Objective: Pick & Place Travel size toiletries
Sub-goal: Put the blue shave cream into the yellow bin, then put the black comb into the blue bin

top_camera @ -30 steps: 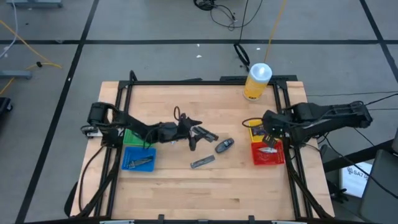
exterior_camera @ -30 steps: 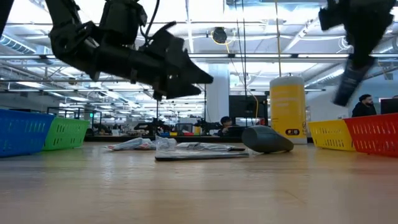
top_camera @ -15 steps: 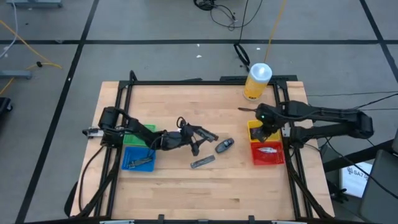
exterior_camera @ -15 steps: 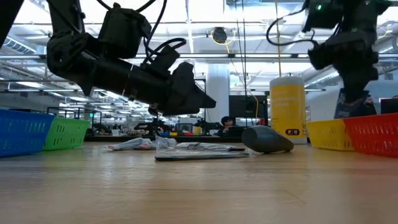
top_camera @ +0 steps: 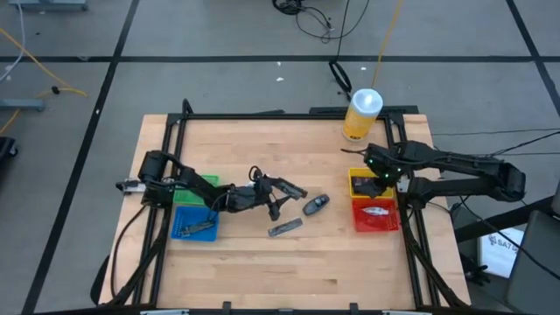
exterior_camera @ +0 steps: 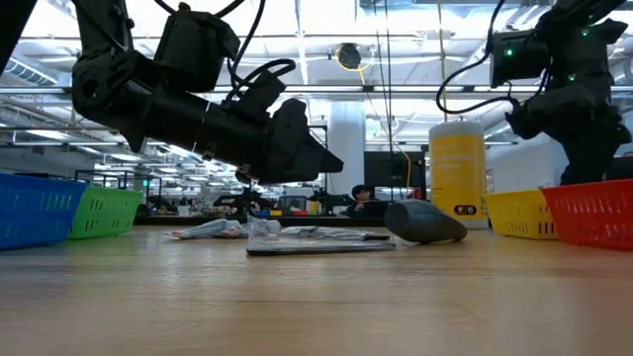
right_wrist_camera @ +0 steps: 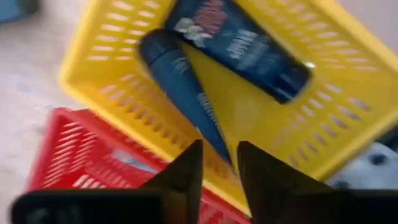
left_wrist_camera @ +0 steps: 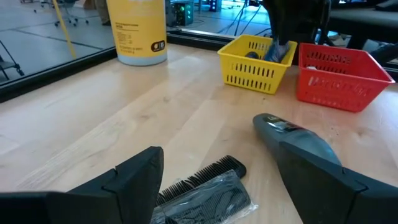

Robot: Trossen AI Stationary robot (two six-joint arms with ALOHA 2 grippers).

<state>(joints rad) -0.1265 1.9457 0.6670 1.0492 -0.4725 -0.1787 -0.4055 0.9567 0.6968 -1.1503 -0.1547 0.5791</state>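
Observation:
My right gripper is over the yellow bin, opening around a dark blue tube. A second dark tube lies flat on that bin's floor. My left gripper is open and hovers just above the table's middle. Its fingers stand on either side of a black comb in a clear packet without touching it. A dark grey stick-like item lies to the right of the comb, also seen in the high view. A flat grey packet lies nearer the table's near edge. My right gripper is opening around the dark blue tube at its flat crimped end between the two fingers, coming from above and pointing down. The tube is below the fingers with its cap end down inside the yellow bin. Whether the cap touches the floor, I cannot tell.
A red bin with one pale item in it stands beside the yellow bin on its near side. A blue bin and a green bin stand at the left under my left arm. A big yellow bottle stands at the far right.
My right gripper has lowered the dark tube into the yellow bin. My left gripper moved slightly lower and toward the near edge over the comb packet, then stayed still.

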